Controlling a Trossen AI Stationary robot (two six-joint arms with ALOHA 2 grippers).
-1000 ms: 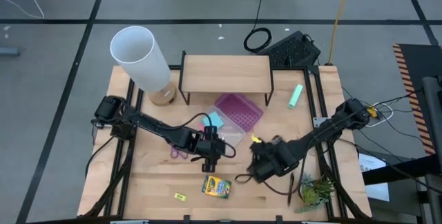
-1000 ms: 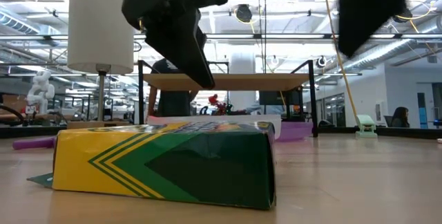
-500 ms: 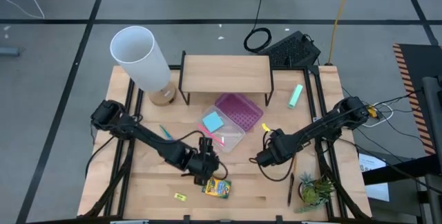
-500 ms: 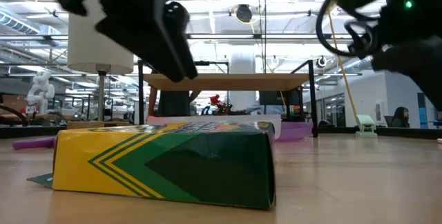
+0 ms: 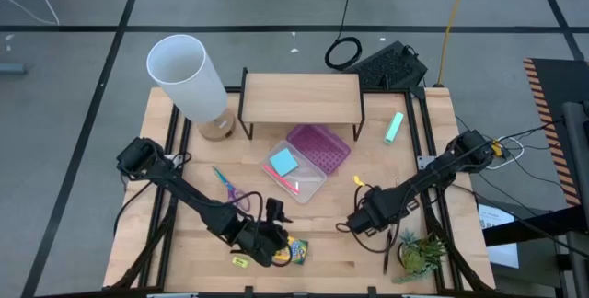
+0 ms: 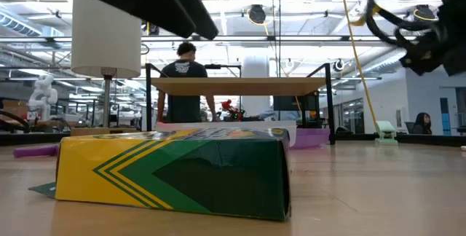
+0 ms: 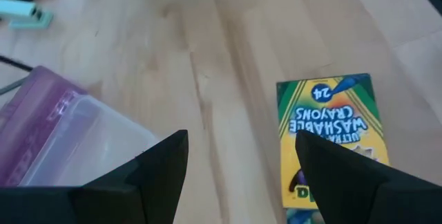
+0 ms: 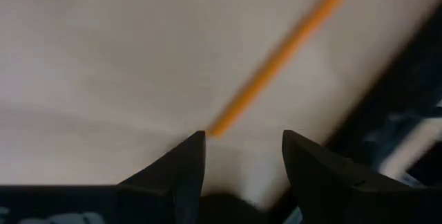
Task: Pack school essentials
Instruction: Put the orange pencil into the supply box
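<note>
This is a robotics lab in a large open industrial hall. A wooden worktop [image 5: 368, 252] on a black frame stands on grey concrete floor marked with black tape lines [image 5: 118, 31], with cables [image 5: 342, 53] trailing off. The low view shows exposed ceiling ducts [image 6: 44, 26], bright strip lighting, glass partitions, a white humanoid figure [image 6: 40, 94] and a standing person [image 6: 183, 83].

One camera hangs overhead, looking straight down on the whole desk [image 5: 368, 261]. Another sits at desk level, close against the crayon box [image 6: 175, 174]. The left wrist camera shares that box, just ahead of the left hand [image 7: 242, 165].
</note>
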